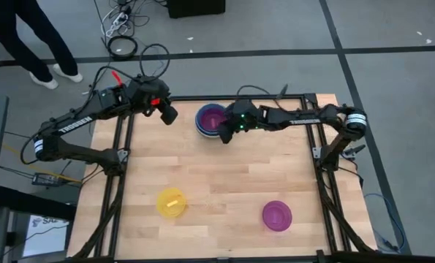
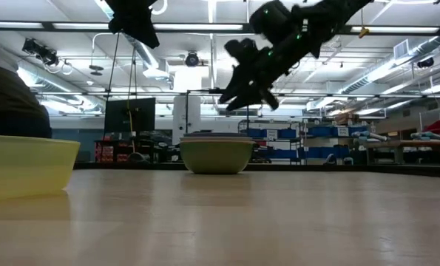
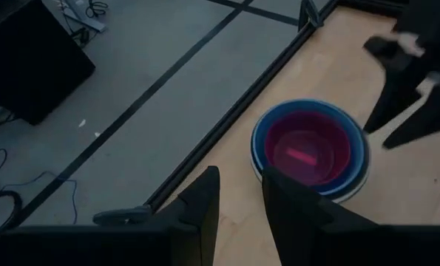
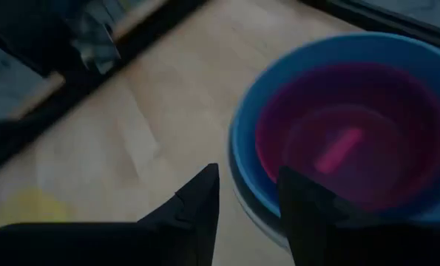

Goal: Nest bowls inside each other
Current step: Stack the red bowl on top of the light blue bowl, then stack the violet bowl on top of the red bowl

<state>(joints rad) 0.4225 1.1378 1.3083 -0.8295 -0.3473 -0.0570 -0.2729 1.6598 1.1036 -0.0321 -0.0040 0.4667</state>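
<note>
Above the nested stack (image 1: 210, 119) at the far edge, the right gripper (image 1: 224, 134) hangs with jaws apart and empty, beside the blue bowl's rim. Pink sits innermost there. The left gripper (image 1: 169, 115) waits open nearby. Yellow bowl (image 1: 170, 202) and purple bowl (image 1: 276, 215) remain loose near the front; I would fetch the yellow first, gripping its rim squarely.

Nested stack (image 1: 210, 119): pink bowl (image 3: 308, 151) inside blue bowl (image 3: 260, 144), upright, far centre. Yellow bowl (image 1: 171, 202) near left; purple bowl (image 1: 276, 215) near right, both upright, well apart.
</note>
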